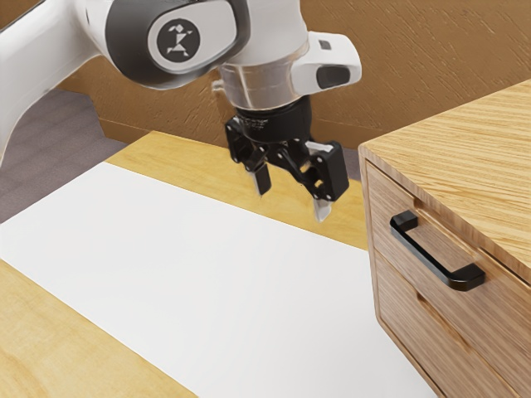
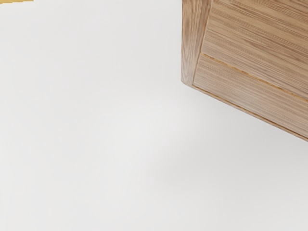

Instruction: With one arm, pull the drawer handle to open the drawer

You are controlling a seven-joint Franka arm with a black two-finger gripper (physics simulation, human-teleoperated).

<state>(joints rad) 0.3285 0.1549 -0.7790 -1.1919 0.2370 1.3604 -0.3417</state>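
While the hand [image 1: 292,201] hangs open and empty, the handle [image 1: 436,253] runs level along the drawer front [image 1: 405,253]

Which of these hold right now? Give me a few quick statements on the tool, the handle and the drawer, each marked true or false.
1. The tool is shut on the handle. False: the tool is open, hanging above the white mat, apart from the handle.
2. The handle is black and sits on the upper drawer. True.
3. The upper drawer is pulled well out. False: its front looks flush with the cabinet.
4. The tool is to the exterior view's left of the cabinet. True.
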